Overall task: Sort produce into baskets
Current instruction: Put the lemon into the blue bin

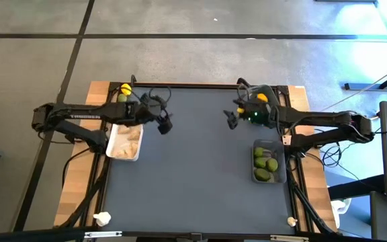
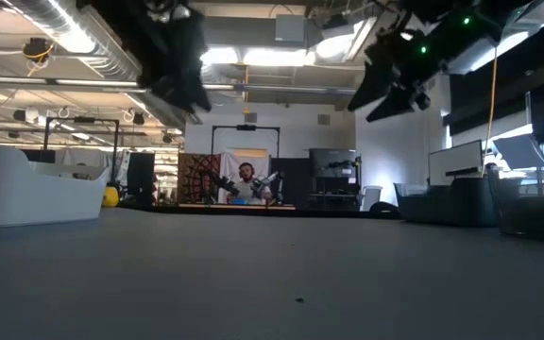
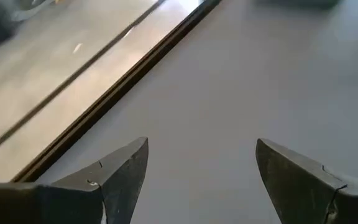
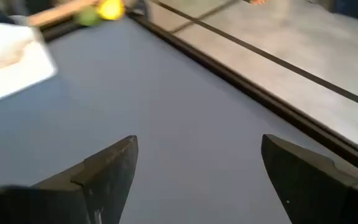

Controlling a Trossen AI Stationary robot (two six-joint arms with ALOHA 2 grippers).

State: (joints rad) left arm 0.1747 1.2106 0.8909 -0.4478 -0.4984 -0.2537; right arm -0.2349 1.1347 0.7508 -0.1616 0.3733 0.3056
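Note:
My left gripper (image 1: 165, 124) hangs open and empty above the dark mat, just right of the white basket (image 1: 125, 142), which holds off-white garlic bulbs. My right gripper (image 1: 232, 119) is also open and empty above the mat, at the far right. A dark grey basket (image 1: 269, 163) on the right holds several green limes. A lemon (image 1: 125, 89) and a lime (image 1: 121, 98) lie at the far left corner; they also show in the right wrist view (image 4: 107, 10). Another lemon (image 1: 262, 97) shows beside the right arm. The blue-grey basket is partly hidden.
The mat (image 1: 193, 168) between the two baskets is bare. Small off-white pieces lie at the near left (image 1: 101, 218) and near right (image 1: 291, 220) corners. A raised dark rim (image 3: 135, 68) runs along the table's far edge. A person (image 2: 246, 181) sits far behind the table.

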